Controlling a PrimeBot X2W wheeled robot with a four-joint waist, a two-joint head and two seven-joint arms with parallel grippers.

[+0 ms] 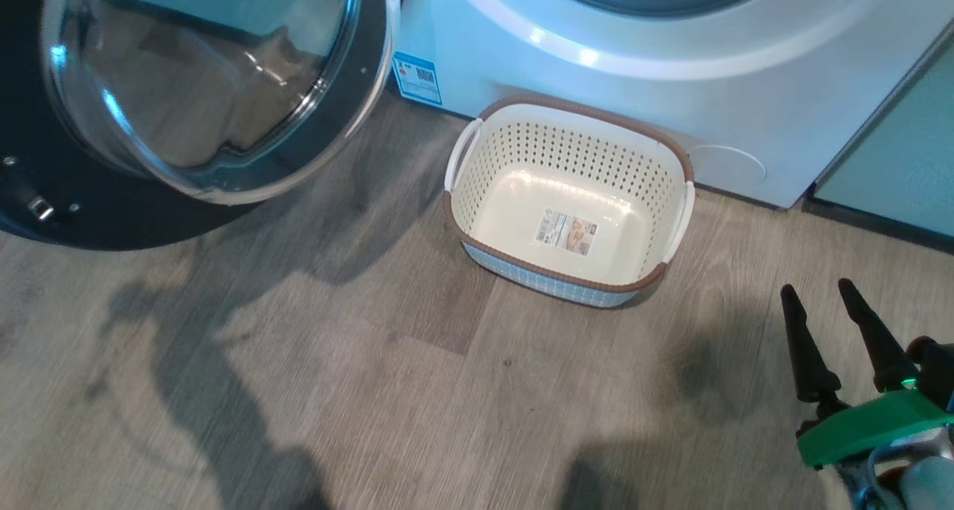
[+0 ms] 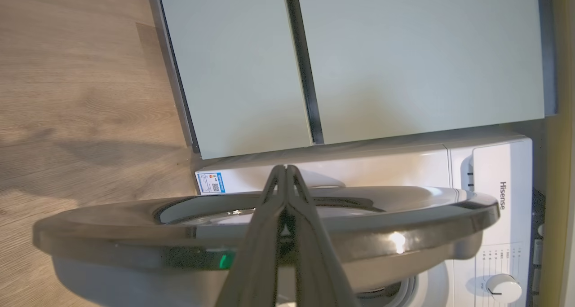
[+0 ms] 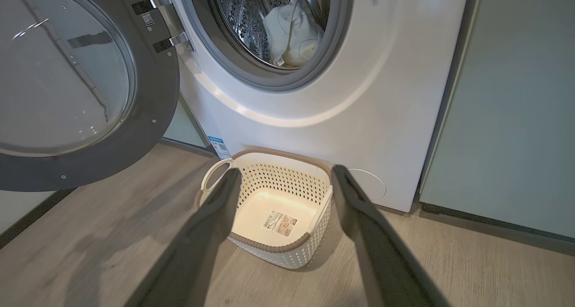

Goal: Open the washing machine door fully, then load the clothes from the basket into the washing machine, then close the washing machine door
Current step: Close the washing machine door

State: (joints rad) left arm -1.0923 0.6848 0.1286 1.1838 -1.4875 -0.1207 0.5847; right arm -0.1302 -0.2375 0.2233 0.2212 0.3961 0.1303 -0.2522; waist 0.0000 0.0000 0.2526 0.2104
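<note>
Right wrist view: the clothes (image 3: 292, 37) lie inside the drum of the washing machine (image 3: 382, 96). The basket (image 3: 278, 153) shows a bare bottom with a label sticker and stands on the floor (image 3: 90, 244) just before the machine's front. The door (image 3: 148, 96) stands swung wide at the left. A cabinet panel (image 3: 507, 96) adjoins the machine's right edge. The right gripper (image 3: 286, 170) is spread open above bare floor near the basket. The left gripper (image 2: 285, 168) is closed on nothing, near the door's rim.

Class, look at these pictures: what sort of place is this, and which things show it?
Likely a home laundry corner: a front-loading washing machine, a perforated laundry basket before it, and pale green cabinets alongside.
</note>
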